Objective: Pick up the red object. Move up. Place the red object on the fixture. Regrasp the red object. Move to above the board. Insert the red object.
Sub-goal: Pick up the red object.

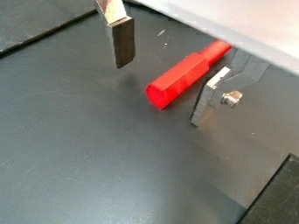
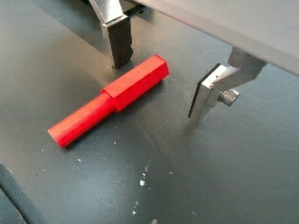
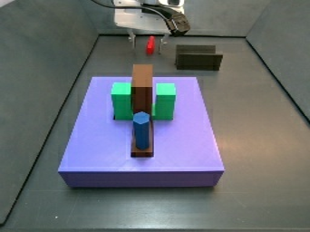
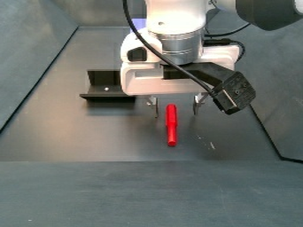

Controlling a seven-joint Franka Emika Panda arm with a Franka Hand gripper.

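Red object (image 2: 108, 101) lies flat on the dark floor between my fingers (image 1: 121, 44), neither pad touching it; jaws spread wide, released, holding nothing. My gripper (image 4: 176, 100) sits low over it at centre of a side view. Fixture (image 4: 106, 87) stands at left, apart. Board (image 3: 144, 136) fills the lower middle of a side view.

Both wrist views look steeply down, close on the gripper (image 1: 163, 79) and dark floor. Side views, seemingly opposed, share it: one beyond the board (image 3: 143, 136), one nearer.
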